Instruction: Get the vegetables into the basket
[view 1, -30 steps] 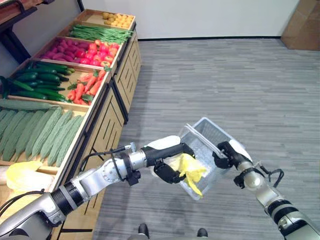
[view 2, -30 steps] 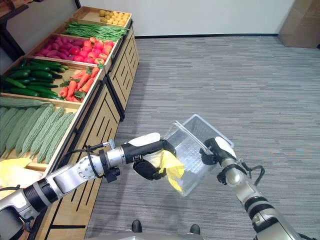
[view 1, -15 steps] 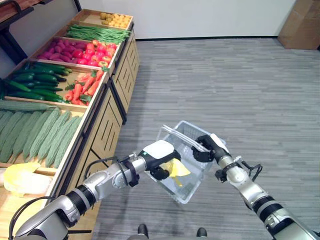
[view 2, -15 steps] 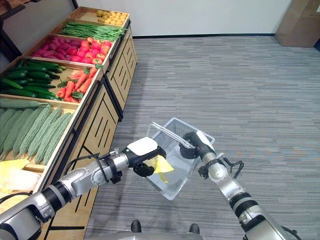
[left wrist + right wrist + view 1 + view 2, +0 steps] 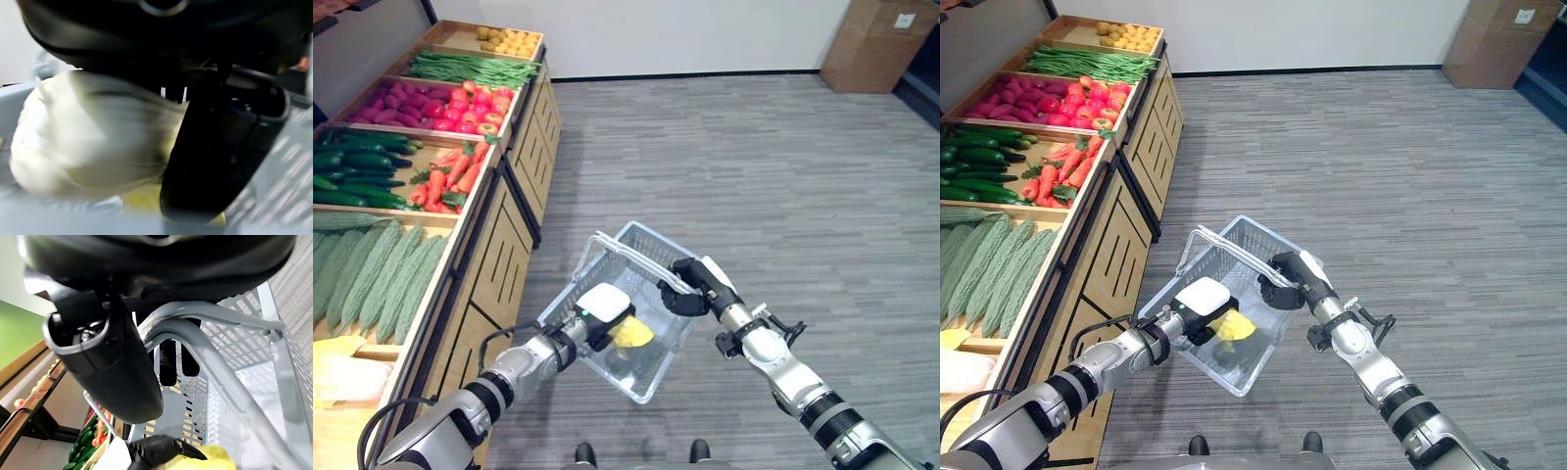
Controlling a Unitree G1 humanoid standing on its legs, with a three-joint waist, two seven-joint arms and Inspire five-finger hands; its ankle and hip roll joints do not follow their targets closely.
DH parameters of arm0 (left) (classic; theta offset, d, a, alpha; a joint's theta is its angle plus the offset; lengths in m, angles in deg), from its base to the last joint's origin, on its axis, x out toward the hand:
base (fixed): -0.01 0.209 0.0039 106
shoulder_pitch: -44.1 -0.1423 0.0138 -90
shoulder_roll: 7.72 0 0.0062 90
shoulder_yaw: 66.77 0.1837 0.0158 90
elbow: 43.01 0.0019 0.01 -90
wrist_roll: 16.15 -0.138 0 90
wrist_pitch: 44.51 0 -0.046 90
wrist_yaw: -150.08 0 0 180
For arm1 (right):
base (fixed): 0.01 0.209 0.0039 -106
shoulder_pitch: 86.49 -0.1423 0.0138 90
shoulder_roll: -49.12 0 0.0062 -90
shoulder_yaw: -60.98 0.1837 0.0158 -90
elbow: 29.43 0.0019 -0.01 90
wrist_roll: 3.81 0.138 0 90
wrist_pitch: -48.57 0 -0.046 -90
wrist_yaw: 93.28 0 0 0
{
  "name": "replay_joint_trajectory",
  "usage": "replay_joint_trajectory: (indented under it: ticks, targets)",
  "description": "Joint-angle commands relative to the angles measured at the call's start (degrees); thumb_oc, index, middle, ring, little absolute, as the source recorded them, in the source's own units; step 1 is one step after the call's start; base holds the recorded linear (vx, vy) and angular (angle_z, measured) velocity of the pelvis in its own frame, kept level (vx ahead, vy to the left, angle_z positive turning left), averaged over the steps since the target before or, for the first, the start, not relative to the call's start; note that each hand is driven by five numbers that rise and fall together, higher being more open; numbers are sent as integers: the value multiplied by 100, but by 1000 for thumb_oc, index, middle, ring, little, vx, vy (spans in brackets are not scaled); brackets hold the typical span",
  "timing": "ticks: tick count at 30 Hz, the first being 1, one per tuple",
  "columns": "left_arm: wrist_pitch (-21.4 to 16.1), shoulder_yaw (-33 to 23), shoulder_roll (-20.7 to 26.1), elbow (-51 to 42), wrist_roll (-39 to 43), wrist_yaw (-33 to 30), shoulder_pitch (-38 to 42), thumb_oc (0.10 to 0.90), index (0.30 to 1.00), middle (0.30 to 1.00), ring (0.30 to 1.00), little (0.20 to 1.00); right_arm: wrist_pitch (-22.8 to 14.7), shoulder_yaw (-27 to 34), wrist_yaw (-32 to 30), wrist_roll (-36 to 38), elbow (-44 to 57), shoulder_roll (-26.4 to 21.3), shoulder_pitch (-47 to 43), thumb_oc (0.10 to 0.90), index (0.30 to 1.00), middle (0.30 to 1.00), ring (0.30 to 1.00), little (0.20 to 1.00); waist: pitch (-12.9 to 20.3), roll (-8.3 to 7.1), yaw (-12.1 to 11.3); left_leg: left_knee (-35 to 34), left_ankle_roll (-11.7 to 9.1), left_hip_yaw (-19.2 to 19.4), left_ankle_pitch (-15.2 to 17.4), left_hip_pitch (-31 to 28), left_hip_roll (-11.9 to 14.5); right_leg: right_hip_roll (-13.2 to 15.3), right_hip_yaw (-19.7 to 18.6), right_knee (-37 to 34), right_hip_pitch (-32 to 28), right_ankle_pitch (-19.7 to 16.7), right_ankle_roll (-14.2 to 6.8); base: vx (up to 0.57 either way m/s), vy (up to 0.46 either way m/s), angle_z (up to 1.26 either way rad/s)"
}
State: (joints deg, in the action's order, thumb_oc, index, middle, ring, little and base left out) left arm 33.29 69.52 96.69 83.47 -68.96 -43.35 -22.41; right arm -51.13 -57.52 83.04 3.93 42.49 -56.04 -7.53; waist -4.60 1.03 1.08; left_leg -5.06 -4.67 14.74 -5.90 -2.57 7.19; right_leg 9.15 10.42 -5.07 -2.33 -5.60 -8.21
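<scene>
Left eye view: a pale grey basket [image 5: 636,367] is seen held off the floor, tilted, beside the wooden produce shelf [image 5: 475,257]. Its handles are clasped by the right robot hand [image 5: 690,287], whose fingers are curled round them, as the right wrist view confirms. The left robot hand [image 5: 604,311] is reached inside the basket, and a yellow-and-pale leafy vegetable [image 5: 631,335] is found under it; in the left wrist view the thumb and fingers are seen closed against that vegetable, so it is judged to be gripped and not yet let go. The vegetable lies within the basket walls, low toward the bottom.

The step in hand is judged to be the release. It would be done well if the vegetable were lowered until it rests on the basket floor before the fingers are spread, and the hand then drawn straight up, clear of the rim and handles. The basket should be kept steady and levelled somewhat, since a steeper tilt could let the vegetable slide out.
</scene>
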Motion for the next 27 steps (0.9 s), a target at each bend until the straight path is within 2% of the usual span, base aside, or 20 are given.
replay_joint_trajectory:
  ticks: [1, 6, 8, 9, 10, 12, 13, 14, 15, 20, 24, 27]
  targets:
    - [140, -353, 4, 168, -166, -465, 810, 900, 1000, 1000, 1000, 1000, -1033, 393, -214, 359, 945, 128, -502, 400, 300, 300, 300, 300, 363, -193, -72, 6, -263, -193, 286, -107, 160, 272, 44, 7, -83, 131, -332, 0, 0, 0]
    - [84, -569, 84, -85, -18, -505, 588, 900, 1000, 1000, 1000, 1000, -988, 514, -248, 274, 804, 88, -394, 400, 300, 300, 300, 300, 329, -196, -106, 6, -266, -229, 277, -112, 164, 268, 78, 7, -115, 136, -321, 0, 0, 0]
    - [-127, -875, 146, -808, 480, -471, 285, 900, 1000, 1000, 1000, 1000, -912, 624, -286, 123, 626, 122, -277, 400, 300, 300, 300, 300, 308, -203, -169, 6, -262, -272, 268, -99, 160, 265, 120, 7, -148, 143, -306, 0, 0, 0]
    - [-122, -897, 183, -873, 509, -424, 251, 900, 1000, 1000, 1000, 1000, -913, 614, -287, 117, 627, 128, -271, 400, 300, 300, 300, 300, 315, -204, -155, 6, -262, -277, 269, -101, 161, 265, 125, 7, -154, 145, -306, -1, -9, 8]
    - [-377, -1229, 179, -1525, 1219, -274, -203, 900, 1000, 1000, 1000, 1000, -850, 770, -332, 3, 476, 186, -116, 400, 300, 300, 300, 300, 304, -216, -214, 6, -253, -334, 264, -94, 152, 270, 164, 7, -185, 152, -293, -4, -6, 10]
    - [-509, -1354, 196, -1810, 1570, -147, -394, 900, 1000, 1000, 1000, 1000, -828, 841, -349, -37, 403, 214, -55, 400, 300, 300, 300, 300, 305, -220, -229, 6, -250, -356, 263, -88, 149, 271, 179, 7, -197, 160, -289, 1, -4, 9]
    - [-766, -1838, 88, -2681, 3215, 491, -1211, 900, 1000, 1000, 1000, 1000, -711, 1159, -449, -199, 51, 332, 184, 400, 300, 300, 300, 300, 311, -222, -312, 6, -233, -431, 246, -64, 124, 280, 245, 7, -228, 160, -272, 9, -1, 15]
    - [-751, -1855, 107, -2719, 3248, 528, -1233, 900, 1000, 1000, 1000, 1000, -717, 1151, -452, -203, 45, 336, 188, 400, 300, 300, 300, 300, 319, -223, -305, 6, -233, -434, 247, -64, 124, 279, 248, 7, -230, 162, -272, 10, 7, 21]
    - [-714, -1998, 74, -3101, 4600, 974, -1671, 900, 1000, 1000, 1000, 1000, -625, 1323, -526, -304, -211, 365, 296, 400, 300, 300, 300, 300, 320, -212, -353, 6, -211, -483, 239, -46, 106, 293, 289, 7, -249, 152, -265, 4, 12, 25]
    - [-644, -2207, 376, -3883, 6827, 1930, -2414, 900, 1000, 1000, 1000, 1000, -529, 1619, -583, -509, -807, 372, 495, 400, 300, 300, 300, 300, 300, -178, -429, 6, -177, -593, 213, -5, 58, 308, 371, 7, -279, 133, -261, -3, 16, 15]
    - [-531, -2455, 577, -3835, 7442, 2195, -2990, 900, 1000, 1000, 1000, 1000, -482, 1758, -648, -857, -1308, 304, 676, 400, 300, 300, 300, 300, 274, -185, -492, 6, -168, -670, 198, 50, 29, 323, 451, 7, -285, 119, -275, -10, 10, 12]
    - [-558, -2712, 755, -3153, 6717, 2252, -3448, 900, 1000, 1000, 1000, 1000, -491, 2043, -612, -714, -1907, 355, 930, 400, 300, 300, 300, 300, 238, -196, -556, 6, -159, -768, 179, 110, -5, 356, 531, 7, -295, 108, -302, -4, 22, 17]
